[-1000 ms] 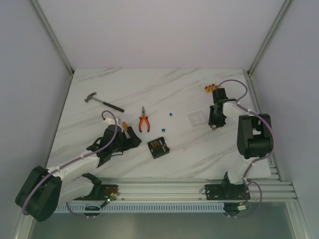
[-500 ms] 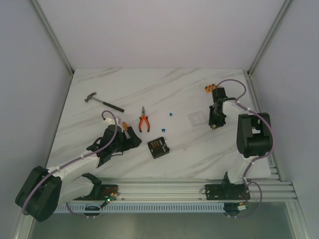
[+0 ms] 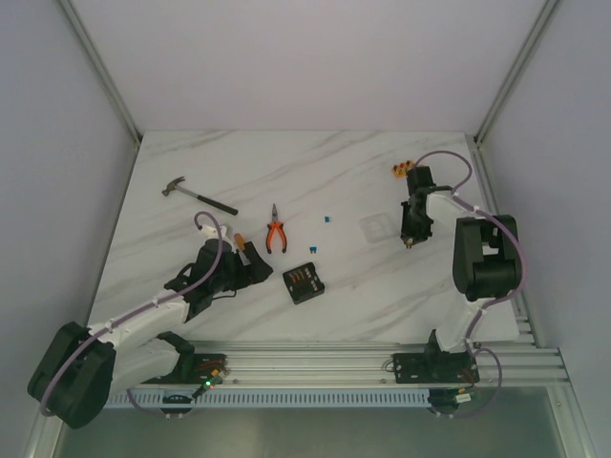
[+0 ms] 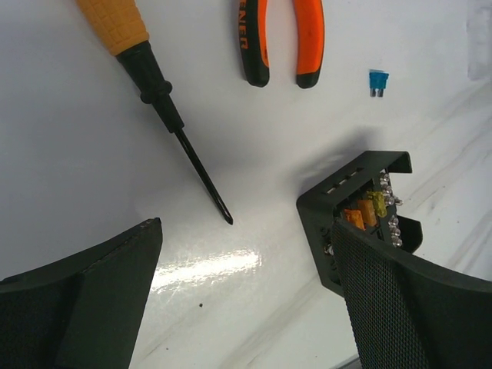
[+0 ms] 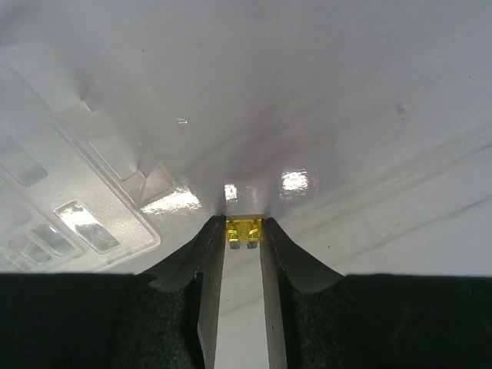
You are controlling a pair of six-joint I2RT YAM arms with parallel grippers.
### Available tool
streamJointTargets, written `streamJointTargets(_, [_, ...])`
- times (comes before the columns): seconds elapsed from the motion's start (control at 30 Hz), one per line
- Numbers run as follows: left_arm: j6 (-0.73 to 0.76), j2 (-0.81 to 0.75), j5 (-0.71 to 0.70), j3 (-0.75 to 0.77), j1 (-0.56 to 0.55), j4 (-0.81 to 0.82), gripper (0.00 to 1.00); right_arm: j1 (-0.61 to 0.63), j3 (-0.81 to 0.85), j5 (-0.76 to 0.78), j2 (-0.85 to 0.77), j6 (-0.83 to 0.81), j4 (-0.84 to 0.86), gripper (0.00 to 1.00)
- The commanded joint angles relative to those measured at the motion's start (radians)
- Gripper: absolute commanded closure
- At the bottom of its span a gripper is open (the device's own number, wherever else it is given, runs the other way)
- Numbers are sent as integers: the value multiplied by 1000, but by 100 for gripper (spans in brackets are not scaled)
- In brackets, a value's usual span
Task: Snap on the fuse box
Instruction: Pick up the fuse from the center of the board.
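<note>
**Fuse box lies uncovered while right arm nips a loose fuse**

The black fuse box (image 3: 304,282) lies uncovered on the marble-patterned table (image 3: 286,162), its rows of orange and yellow fuses showing. Just to the box's left, the left gripper (image 4: 246,238) hangs low with its jaws spread wide and nothing between them. Most of the box shows past its right finger (image 4: 407,300).

The clear lid (image 3: 374,227) lies flat to the right of the box and farther from the arm bases, well apart from it. Just past the lid from the box, the right gripper (image 3: 410,240) points down at the table. Its fingertips are pinched on a small yellow fuse (image 5: 241,231) right beside the lid's edge.

Beyond the box and to its left lie orange-handled pliers (image 3: 277,234) and a screwdriver (image 4: 165,108), with a hammer (image 3: 199,196) farther off that way. A blue fuse (image 3: 327,218) rests beyond the box. An orange strip of fuses (image 3: 401,170) sits farthest from it, past the right gripper.
</note>
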Motion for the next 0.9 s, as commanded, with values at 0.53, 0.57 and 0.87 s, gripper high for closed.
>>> streamJointTargets(0.53, [-47, -168, 3, 7, -53, 277, 11, 375, -68, 5, -348, 298, 124, 79])
streamJointTargets(0.57, [-46, -167, -12, 8, -71, 303, 12, 400, -68, 5, -362, 321, 136, 79])
streamJointTargets(0.87, [34, -95, -190, 22, -247, 511, 21, 607, -81, 27, -435, 437, 271, 79])
